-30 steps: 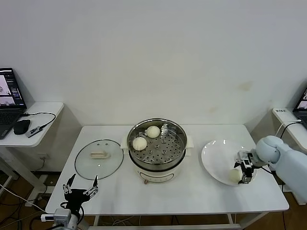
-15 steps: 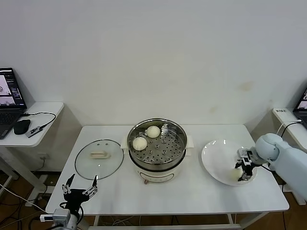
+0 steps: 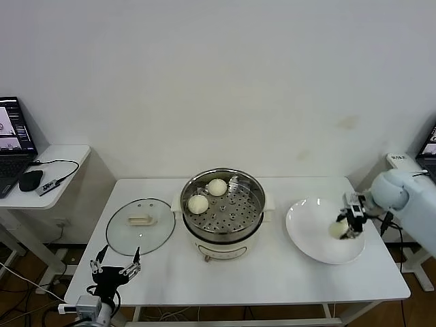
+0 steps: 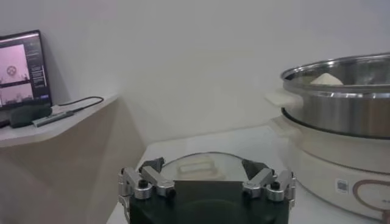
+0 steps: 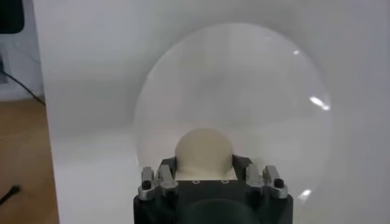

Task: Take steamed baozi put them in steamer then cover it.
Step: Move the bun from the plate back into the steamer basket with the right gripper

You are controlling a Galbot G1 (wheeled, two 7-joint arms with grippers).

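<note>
**A:** Where is your right claw?

**Me:** My right claw [image 3: 349, 222] hangs over the flat round white plate [image 3: 310, 235] at the right end of the white tabletop [image 3: 272, 272]. Its fingers are clamped on a small pale cream round steamed bun [image 3: 337, 229], one on each side. In my right wrist view the same bun [image 5: 203, 151] sits between my fingers with the plate [image 5: 244, 91] below it, apart from the bun.

**A:** And the other buns?

**Me:** Two lie on the perforated tray inside the round shiny steel steamer pot [image 3: 223, 212] at the tabletop's middle: one bun in the steamer [image 3: 198, 204] near its left rim, a second bun [image 3: 217, 187] toward the back. I see no more than these.

**A:** The lid?

**Me:** The round clear glass cover with the cream handle [image 3: 140, 225] lies flat on the tabletop just left of the steamer, its rim very near the pot.

**A:** Your left claw?

**Me:** My left claw [image 3: 116, 267] is parked well above the tabletop's front left corner, fingers spread wide, holding nothing. From that wrist I see the cover [image 4: 198, 167] ahead and the steamer [image 4: 341, 109] beside it.
</note>
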